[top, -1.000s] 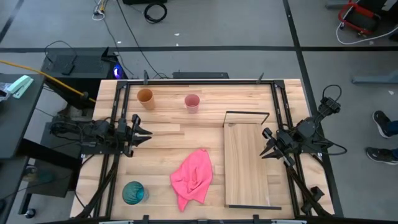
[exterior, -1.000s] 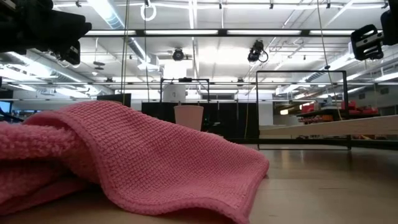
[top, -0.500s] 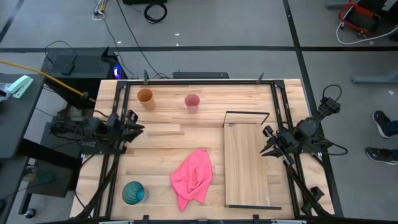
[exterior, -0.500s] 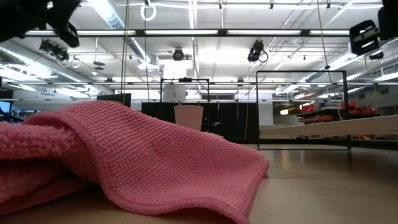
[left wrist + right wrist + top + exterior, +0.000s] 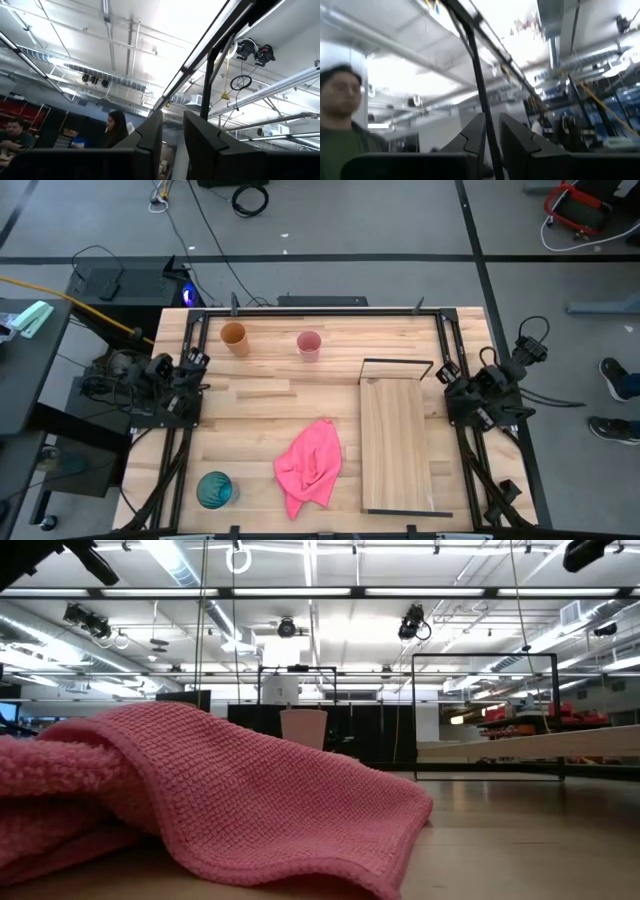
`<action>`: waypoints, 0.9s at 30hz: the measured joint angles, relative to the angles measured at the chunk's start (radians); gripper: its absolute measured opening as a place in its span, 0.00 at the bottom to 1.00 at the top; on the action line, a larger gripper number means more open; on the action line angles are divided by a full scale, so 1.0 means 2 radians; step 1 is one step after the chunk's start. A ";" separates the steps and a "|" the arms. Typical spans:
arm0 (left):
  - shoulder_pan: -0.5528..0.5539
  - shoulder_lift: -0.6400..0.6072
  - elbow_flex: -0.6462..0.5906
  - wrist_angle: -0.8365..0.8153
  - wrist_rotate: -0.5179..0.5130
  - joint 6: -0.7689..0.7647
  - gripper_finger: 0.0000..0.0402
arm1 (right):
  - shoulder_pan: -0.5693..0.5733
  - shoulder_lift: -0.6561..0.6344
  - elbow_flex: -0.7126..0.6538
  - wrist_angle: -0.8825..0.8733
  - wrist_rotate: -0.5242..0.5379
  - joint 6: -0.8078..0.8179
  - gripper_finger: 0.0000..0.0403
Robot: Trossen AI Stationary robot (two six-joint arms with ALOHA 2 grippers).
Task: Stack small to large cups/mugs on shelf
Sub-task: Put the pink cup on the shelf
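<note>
Your left gripper (image 5: 172, 132) at the table's left edge, fingers slightly parted, empty, right gripper (image 5: 491, 135) likewise at right edge, cups untouched.

I see both arms drawn back to the desk's side edges, folded over their mounts. My left hand (image 5: 172, 135) tips upward toward the ceiling, its two dark fingers (image 5: 147, 137) standing a narrow gap apart with nothing between them. My right hand (image 5: 491, 134) is raised the same way, fingers (image 5: 472, 137) slightly parted and empty.
</note>
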 joint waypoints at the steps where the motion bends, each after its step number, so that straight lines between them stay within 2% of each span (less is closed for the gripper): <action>1: 0.000 0.000 0.000 0.001 0.000 0.003 0.22 | 0.000 0.000 0.000 0.010 0.000 0.000 0.15; 12: 0.000 0.000 0.000 0.062 -0.004 -0.007 0.19 | 0.000 0.000 0.000 0.087 0.014 0.000 0.15; 19: 0.000 0.000 0.003 0.110 -0.005 0.049 0.19 | 0.000 0.000 0.000 0.162 0.057 0.000 0.15; 24: 0.000 0.000 0.035 0.100 -0.035 0.068 0.17 | 0.000 0.000 0.024 0.170 0.078 -0.011 0.15; 27: 0.000 0.000 0.061 0.059 -0.061 0.068 0.17 | 0.000 0.003 0.055 0.155 0.078 -0.038 0.15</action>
